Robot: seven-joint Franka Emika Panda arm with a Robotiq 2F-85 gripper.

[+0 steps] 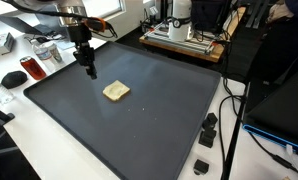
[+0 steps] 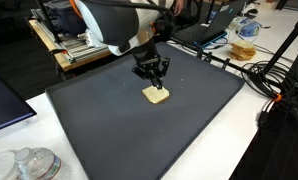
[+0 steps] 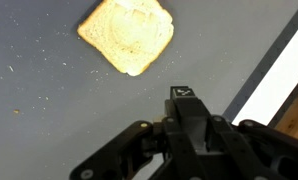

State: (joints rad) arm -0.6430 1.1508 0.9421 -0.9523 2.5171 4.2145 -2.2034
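A toasted slice of bread (image 1: 116, 91) (image 2: 156, 95) (image 3: 127, 35) lies flat near the middle of a dark grey mat (image 1: 139, 135) (image 2: 109, 130) (image 3: 39, 110). My gripper (image 1: 91, 73) (image 2: 153, 80) (image 3: 186, 93) hangs well above the mat a short way from the slice, not touching it. In the wrist view the two fingers are nearly closed, and the bread sits beyond the tips.
The mat rests on a white table (image 1: 49, 150). Beside it are a dark red can (image 1: 31, 68), a black mouse (image 1: 12, 77), clear containers (image 1: 46, 50), black clips (image 1: 208, 128) and cables (image 2: 274, 75). A clear container (image 2: 29, 163) stands near one mat corner.
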